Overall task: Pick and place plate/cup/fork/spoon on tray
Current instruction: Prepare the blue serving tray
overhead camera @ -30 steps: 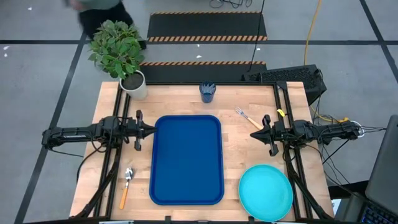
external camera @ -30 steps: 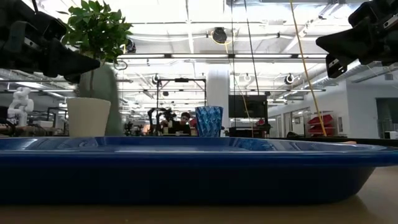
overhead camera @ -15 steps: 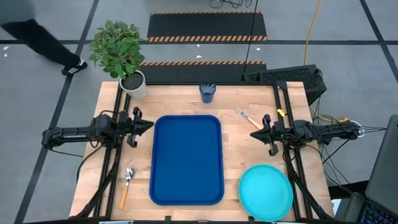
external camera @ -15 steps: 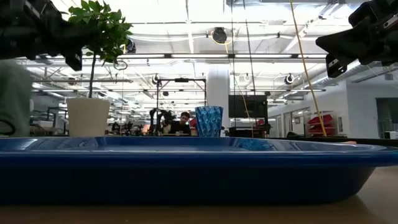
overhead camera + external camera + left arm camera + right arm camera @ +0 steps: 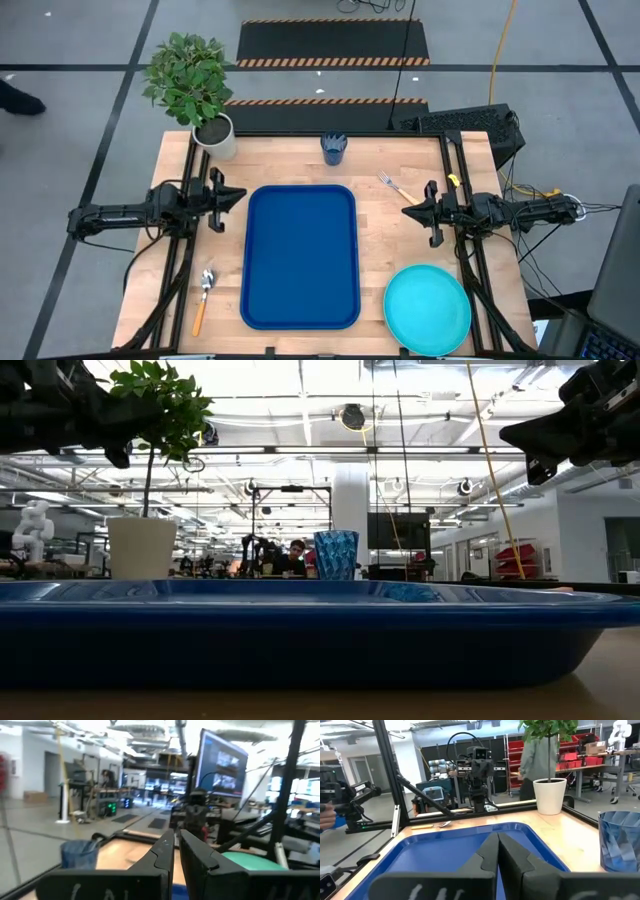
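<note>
Nothing is yet placed on the tray [image 5: 300, 256], as is seen from above: its blue floor is bare, the plate [image 5: 427, 309] lies on the table near the tray's right front corner, the cup [image 5: 333, 148] stands beyond its far edge, the fork [image 5: 397, 188] lies to its right, and the spoon [image 5: 203, 297] lies to its left. The left gripper [image 5: 238, 196] is held above the table just left of the tray and the right gripper [image 5: 408, 215] just right of it, near the fork; nothing is carried by either. From table height the tray's rim fills the foreground, the cup is seen behind it beside a white plant pot [image 5: 142, 547], and both arms are held high. At the left wrist, the fingers [image 5: 165, 851] are seen nearly together with a slim gap, empty. At the right wrist, the fingers [image 5: 492, 851] are seen pressed together, empty, above the bare tray. All four placements are judged still to be done.
</note>
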You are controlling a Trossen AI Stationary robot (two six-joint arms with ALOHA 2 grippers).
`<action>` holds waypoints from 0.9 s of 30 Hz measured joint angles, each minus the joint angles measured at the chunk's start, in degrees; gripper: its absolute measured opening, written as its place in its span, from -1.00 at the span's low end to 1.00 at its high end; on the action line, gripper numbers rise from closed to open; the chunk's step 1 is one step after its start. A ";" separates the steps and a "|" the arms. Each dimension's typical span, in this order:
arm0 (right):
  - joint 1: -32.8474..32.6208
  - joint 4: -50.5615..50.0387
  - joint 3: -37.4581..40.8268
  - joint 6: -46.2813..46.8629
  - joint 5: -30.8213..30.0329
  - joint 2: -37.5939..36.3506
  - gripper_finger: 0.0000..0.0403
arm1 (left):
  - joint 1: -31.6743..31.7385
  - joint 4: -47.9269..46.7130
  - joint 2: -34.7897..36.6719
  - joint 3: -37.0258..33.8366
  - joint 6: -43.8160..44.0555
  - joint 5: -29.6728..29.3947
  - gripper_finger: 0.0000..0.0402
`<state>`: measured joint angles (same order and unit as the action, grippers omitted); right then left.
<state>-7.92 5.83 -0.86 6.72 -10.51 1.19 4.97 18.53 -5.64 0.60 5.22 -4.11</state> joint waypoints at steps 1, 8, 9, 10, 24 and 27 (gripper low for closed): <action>0.00 0.07 0.00 -0.26 -0.07 0.00 -1.00 | 0.00 -0.52 -0.23 0.00 0.85 -0.80 -0.85; 0.00 0.47 0.01 -1.86 -1.67 -0.02 -1.00 | -0.69 -2.93 -5.54 0.04 9.81 -4.60 -0.85; 0.02 0.47 0.02 -1.86 -2.22 -0.01 -1.00 | -1.05 -3.91 -6.86 0.43 11.07 -4.61 -0.85; 0.02 0.45 0.01 -1.86 -2.81 0.00 -1.00 | -1.47 -4.93 -8.27 1.08 12.27 -4.61 -0.85; 0.02 0.40 0.00 -3.13 -3.16 0.00 -1.00 | -9.26 -44.09 -41.98 34.85 33.14 -13.32 -0.85; 0.02 0.38 0.01 -3.14 -3.17 0.00 -1.00 | -8.63 -60.00 -48.71 42.57 44.86 -11.92 -0.85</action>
<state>-7.90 6.22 -0.85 3.58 -13.68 1.19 -3.66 -41.47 -54.35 43.17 50.08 -16.03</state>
